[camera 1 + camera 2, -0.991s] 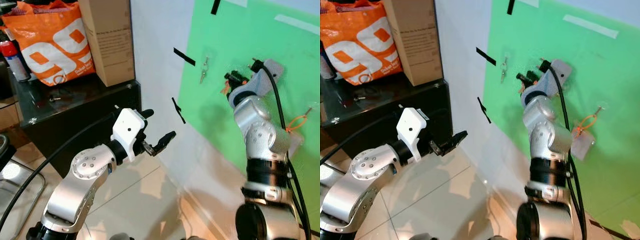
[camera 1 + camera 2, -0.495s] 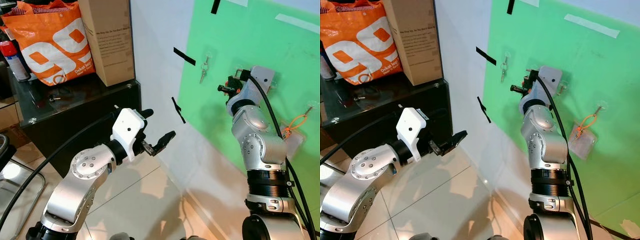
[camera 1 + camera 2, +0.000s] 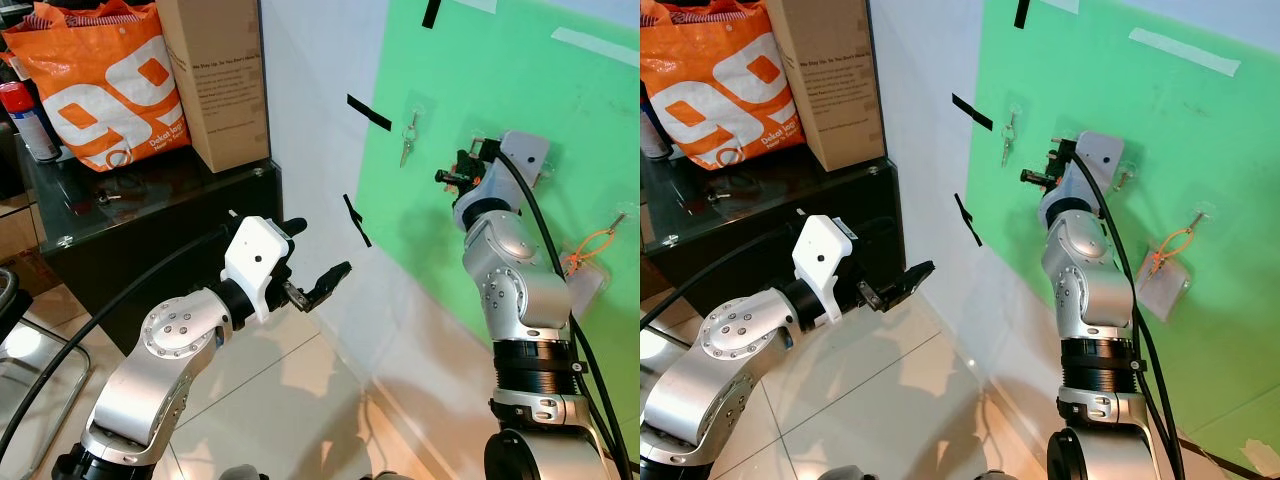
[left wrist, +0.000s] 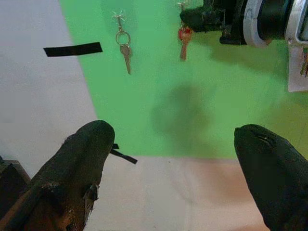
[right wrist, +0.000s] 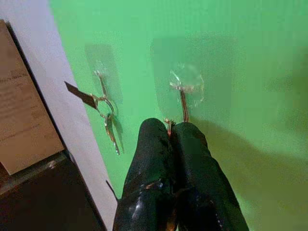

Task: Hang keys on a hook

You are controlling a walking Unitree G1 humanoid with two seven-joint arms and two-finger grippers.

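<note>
The right gripper (image 5: 174, 129) is up at the green board (image 3: 560, 110), right under a clear hook (image 5: 185, 85). Its jaws are pressed tight together, and a thin ring of the red key (image 4: 183, 39) sticks out between the tips. The key hangs down just beside the jaws, below the hook. Another hook to one side of the jaws holds a silver key (image 3: 407, 140). The left gripper (image 3: 318, 284) hangs low, well away from the board, and its jaws are wide open with nothing in them. An orange bag (image 3: 100, 80) sits on the black counter (image 3: 150, 200).
</note>
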